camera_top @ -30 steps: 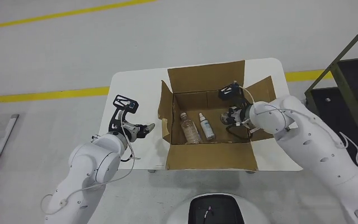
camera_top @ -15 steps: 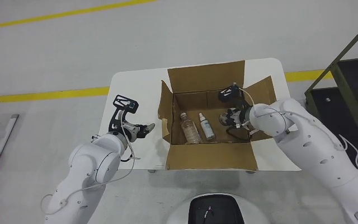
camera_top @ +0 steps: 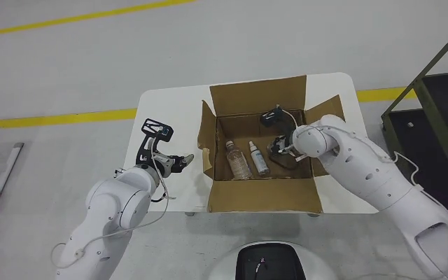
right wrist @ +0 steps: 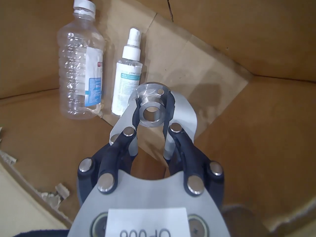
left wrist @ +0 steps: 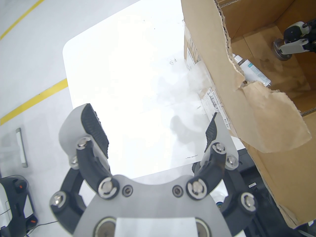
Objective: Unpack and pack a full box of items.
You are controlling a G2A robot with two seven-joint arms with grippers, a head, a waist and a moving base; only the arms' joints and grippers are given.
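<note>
My right gripper (right wrist: 152, 110) clamps a metal flange (right wrist: 145, 94), bore toward my wrist. My left gripper (left wrist: 150, 122) gapes. The labelled spray bottle (right wrist: 127, 80) lies flat.

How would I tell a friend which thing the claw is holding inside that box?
Look into the open cardboard box on the white table. Beside the clear bottle and the spray bottle lying on its floor, the right gripper is shut on a metal ring. It alone is shiny, short and round, with a hole through it.
</note>
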